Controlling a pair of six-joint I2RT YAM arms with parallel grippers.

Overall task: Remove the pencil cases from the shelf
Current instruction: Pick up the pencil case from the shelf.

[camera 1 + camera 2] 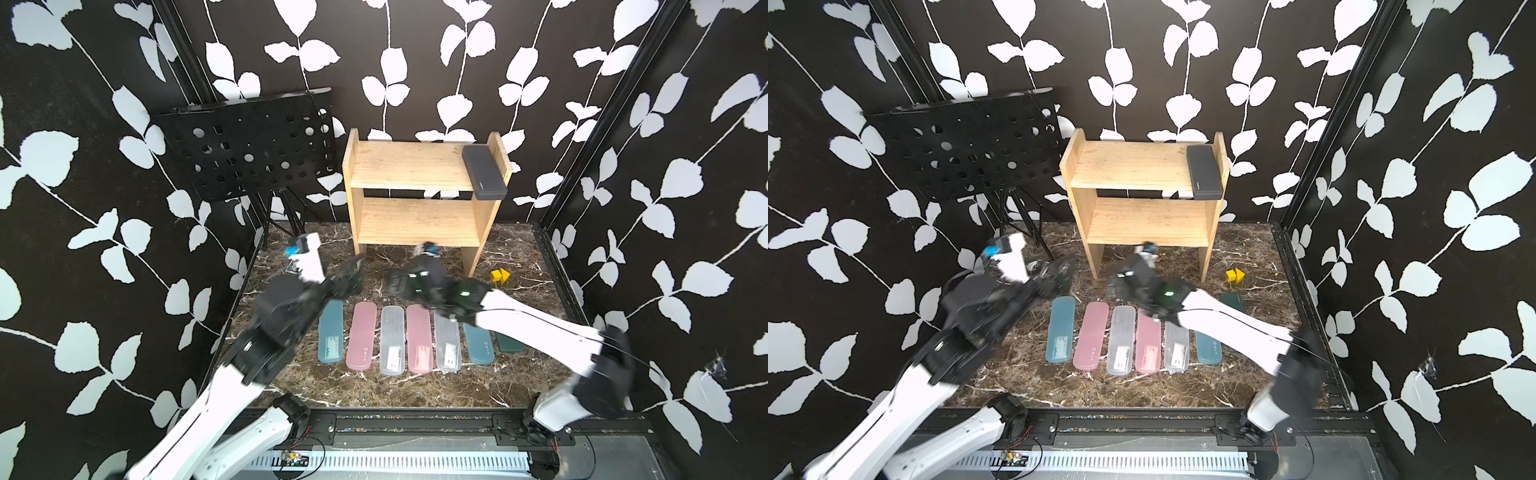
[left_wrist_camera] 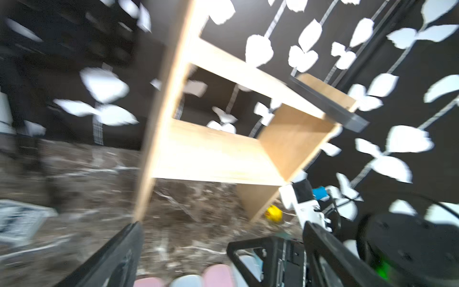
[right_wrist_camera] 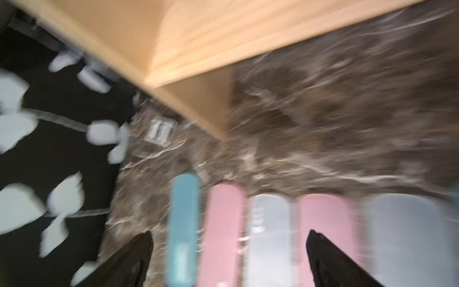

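Your dark grey, flat, hard plastic pencil case (image 1: 484,172) lies on the top tier of the small two-tier light wooden shelf (image 1: 411,166), against the right side panel, with its front end overhanging the edge. Seven more plastic cases, from teal (image 1: 331,332) to dark green (image 1: 509,343), lie side by side on the brown marbled tabletop (image 1: 395,395). Your left gripper (image 2: 221,225) and right gripper (image 3: 230,233) are moving fast through the air in front of the shelf, jaws spread wide, gripping nothing.
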